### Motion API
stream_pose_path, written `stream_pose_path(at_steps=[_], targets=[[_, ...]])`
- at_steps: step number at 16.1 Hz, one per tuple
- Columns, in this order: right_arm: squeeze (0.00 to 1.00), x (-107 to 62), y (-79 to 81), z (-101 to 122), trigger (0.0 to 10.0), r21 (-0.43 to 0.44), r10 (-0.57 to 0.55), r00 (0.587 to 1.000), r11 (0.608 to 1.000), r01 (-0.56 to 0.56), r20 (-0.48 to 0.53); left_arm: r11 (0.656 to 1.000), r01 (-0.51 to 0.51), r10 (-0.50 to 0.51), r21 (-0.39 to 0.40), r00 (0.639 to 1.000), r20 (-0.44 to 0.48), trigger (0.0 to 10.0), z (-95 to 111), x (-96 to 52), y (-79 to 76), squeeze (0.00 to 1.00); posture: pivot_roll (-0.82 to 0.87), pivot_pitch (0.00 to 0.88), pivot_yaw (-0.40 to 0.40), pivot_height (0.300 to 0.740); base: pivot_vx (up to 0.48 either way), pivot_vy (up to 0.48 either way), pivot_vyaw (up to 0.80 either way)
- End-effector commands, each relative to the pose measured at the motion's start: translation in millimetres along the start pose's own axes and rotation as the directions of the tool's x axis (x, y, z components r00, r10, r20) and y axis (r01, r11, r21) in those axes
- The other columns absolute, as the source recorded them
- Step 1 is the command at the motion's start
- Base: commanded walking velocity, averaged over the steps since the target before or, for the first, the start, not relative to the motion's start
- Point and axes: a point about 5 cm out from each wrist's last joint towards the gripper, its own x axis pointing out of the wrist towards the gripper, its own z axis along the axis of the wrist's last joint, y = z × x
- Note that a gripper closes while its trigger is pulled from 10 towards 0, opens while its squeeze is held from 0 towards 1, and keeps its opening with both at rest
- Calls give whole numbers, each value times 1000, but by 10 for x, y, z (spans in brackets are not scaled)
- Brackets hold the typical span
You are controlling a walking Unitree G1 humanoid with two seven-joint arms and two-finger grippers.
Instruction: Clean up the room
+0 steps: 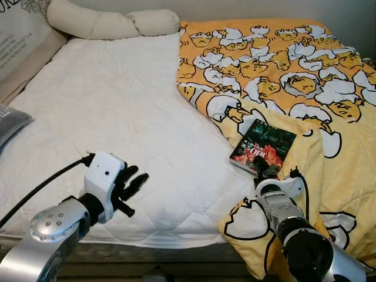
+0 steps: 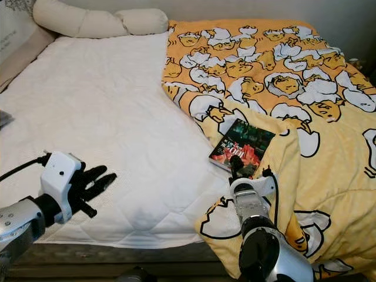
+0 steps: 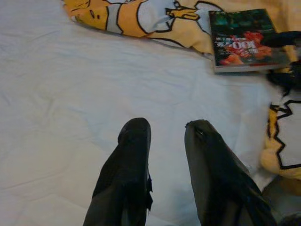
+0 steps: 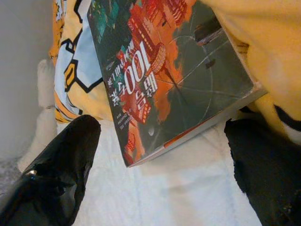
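A paperback book (image 1: 262, 146) with a dark green and red cover lies on the bed, at the edge of the yellow duck-print blanket (image 1: 282, 82). My right gripper (image 1: 262, 168) is open at the book's near corner; in the right wrist view its fingers (image 4: 61, 174) stand on either side of that corner of the book (image 4: 164, 80) without touching it. My left gripper (image 1: 130, 188) hovers open over the white sheet (image 1: 111, 111) near the bed's front edge, well to the left of the book (image 3: 247, 40), with nothing between its fingers (image 3: 129, 165).
A long cream bolster pillow (image 1: 108, 23) lies along the head of the bed. A grey cushion (image 1: 10, 122) sits at the left edge. The blanket covers the right half of the bed and hangs over the front edge (image 1: 176, 249).
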Motion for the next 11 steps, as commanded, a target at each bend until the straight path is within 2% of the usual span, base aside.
stream_pose_path(at_steps=[1, 3, 4, 5, 6, 7, 11], targets=[[0, 28, 91, 30, 10000, 27, 25, 999, 999, -26, 26, 1000, 1, -1, 7, 1000, -12, 10000, -3, -40, -21, 0, 330, 0, 60, 740, 0, 0, 0], [0, 49, 172, 84, 10000, 48, 62, 997, 997, -65, 54, 1000, 1, -1, 5, 1000, -18, 10000, -13, -63, -41, 0, 332, 0, 58, 740, 0, 0, 0], [0, 63, 226, 134, 9451, 56, 82, 994, 995, -87, 77, 1000, -1, 1, 0, 1000, -19, 10000, -7, -75, -41, 0, 333, 0, 60, 740, 0, 0, 0], [0, 69, 252, 158, 4510, 63, 93, 992, 993, -98, 89, 1000, -2, 2, 0, 1000, -19, 10000, -6, -80, -41, 0, 334, 0, 62, 740, 0, 0, 0], [0, 73, 270, 172, 4510, 68, 99, 990, 992, -106, 96, 1000, -3, 3, -1, 1000, -19, 10000, -5, -83, -39, 0, 335, 0, 64, 740, 0, 0, 0], [0, 87, 334, 208, 0, 76, 120, 986, 989, -129, 112, 1000, -1, 1, -2, 1000, -20, 10000, -3, -88, -36, 0, 339, 0, 72, 740, 0, 0, 0], [0, 102, 402, 268, 0, 78, 139, 982, 986, -149, 129, 1000, -2, 2, 3, 1000, -14, 10000, 19, -78, -40, 0, 349, 0, 64, 740, 0, 0, 0]])
